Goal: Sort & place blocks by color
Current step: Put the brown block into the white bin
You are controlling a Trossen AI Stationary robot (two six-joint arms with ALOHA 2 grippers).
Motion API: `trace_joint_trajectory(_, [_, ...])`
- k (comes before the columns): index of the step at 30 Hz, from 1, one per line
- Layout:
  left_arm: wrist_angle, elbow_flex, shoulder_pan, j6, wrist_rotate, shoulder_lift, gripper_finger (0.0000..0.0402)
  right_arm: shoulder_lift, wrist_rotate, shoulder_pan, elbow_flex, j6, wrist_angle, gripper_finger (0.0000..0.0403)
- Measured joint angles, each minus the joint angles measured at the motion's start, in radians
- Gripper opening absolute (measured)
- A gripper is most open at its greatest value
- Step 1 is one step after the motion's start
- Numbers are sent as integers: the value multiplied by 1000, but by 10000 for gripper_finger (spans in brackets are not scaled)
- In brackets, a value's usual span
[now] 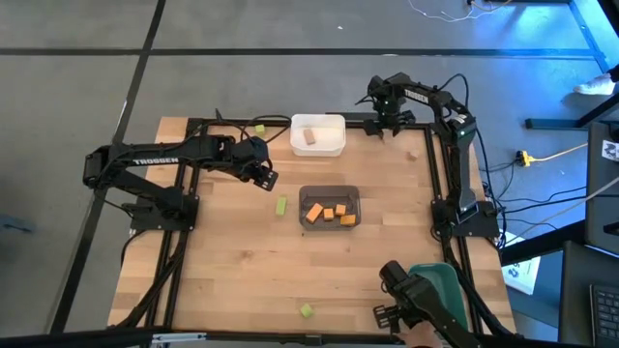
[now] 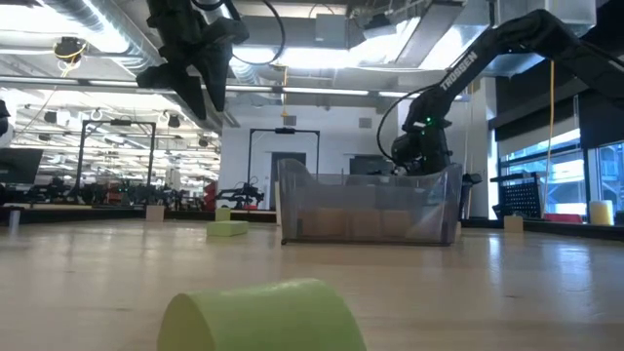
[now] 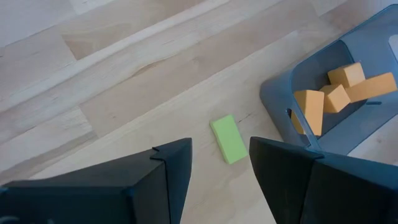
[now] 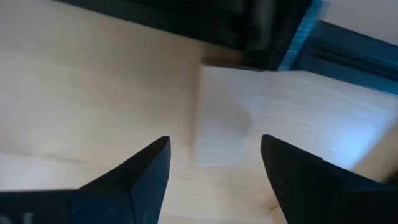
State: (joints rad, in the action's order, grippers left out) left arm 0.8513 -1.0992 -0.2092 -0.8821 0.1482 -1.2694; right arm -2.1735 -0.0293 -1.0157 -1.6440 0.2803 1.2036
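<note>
Four orange blocks [image 1: 331, 213] already lie in the dark grey bin [image 1: 330, 192] at the middle of the counter [image 1: 232, 271], and one tan block [image 1: 309, 136] sits in the white bin [image 1: 318, 148] at the far edge. I judge that part done, so the sorting is underway but far from finished.

Several pieces are loose. A green block [image 1: 281, 205] lies on the wood just beside the grey bin. Another green one [image 1: 306, 310] lies near the front edge, and a third [image 1: 259, 129] sits by the far rail, close to the white bin. A small tan piece [image 1: 412, 154] rests near the right rail. The green bin [image 1: 437, 282] at the front right corner is partly hidden, and I cannot see anything in it.

My left end effector [image 1: 266, 178] hangs above the counter with its fingers apart and empty. Its wrist view looks down on the green block beside the grey bin, which lies between the two fingertips' lines. I take that block as my next pick, bound for the green bin.

My right end effector [image 1: 389, 124] hovers over the far right corner, fingers wide apart, holding nothing. A pale tan block [image 4: 221, 115] lies on the wood ahead of it, against the dark frame.
</note>
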Motion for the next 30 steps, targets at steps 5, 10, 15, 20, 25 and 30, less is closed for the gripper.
trace_joint_trajectory(5, [0, 0, 0, 0, 0, 0, 153, 0, -42, 0, 0, 31, -12, 251])
trace_joint_trajectory(10, [0, 0, 0, -2, 0, 0, 153, 0, -44, -2, 0, 1, -32, 251])
trace_joint_trajectory(15, [0, 0, 0, -2, 0, 0, 153, 0, -89, -2, 0, -65, -36, 251])
trace_joint_trajectory(20, [0, 0, 0, -1, 0, 0, 153, 0, -124, 8, -1, -107, -28, 251])
trace_joint_trajectory(25, [0, 0, 0, -1, 0, 0, 153, 0, -124, 41, -1, -148, -20, 251])
trace_joint_trajectory(30, [0, 0, 0, -1, 0, 0, 153, 0, -125, 97, 0, -155, 8, 251])
